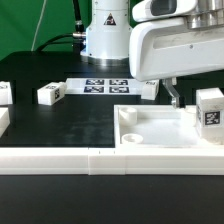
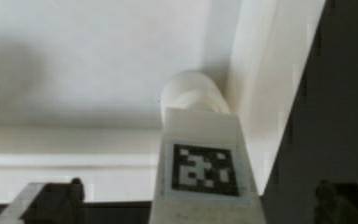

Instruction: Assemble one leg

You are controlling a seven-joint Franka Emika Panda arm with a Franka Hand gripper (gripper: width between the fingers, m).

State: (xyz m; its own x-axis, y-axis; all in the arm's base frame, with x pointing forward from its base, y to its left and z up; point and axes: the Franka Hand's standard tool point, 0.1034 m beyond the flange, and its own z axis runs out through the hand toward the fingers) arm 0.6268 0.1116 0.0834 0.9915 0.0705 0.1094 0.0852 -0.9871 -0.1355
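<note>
A white leg point(image 1: 210, 112) with a black-and-white tag stands upright at the right corner of the white tray-like top point(image 1: 150, 128) in the exterior view. My gripper point(image 1: 190, 100) hangs over that corner, with one dark finger point(image 1: 172, 96) showing to the exterior view's left of the leg. In the wrist view the leg point(image 2: 202, 165) stands between my two fingers point(image 2: 51, 202), with a gap on each side. The gripper point(image 2: 199, 208) is open around the leg and does not touch it.
Other white legs lie on the black table at the exterior view's left point(image 1: 50, 94), at the left edge point(image 1: 5, 93) and by the marker board point(image 1: 148, 88). The marker board point(image 1: 105, 86) lies before the robot base. A white rail point(image 1: 90, 160) runs along the front.
</note>
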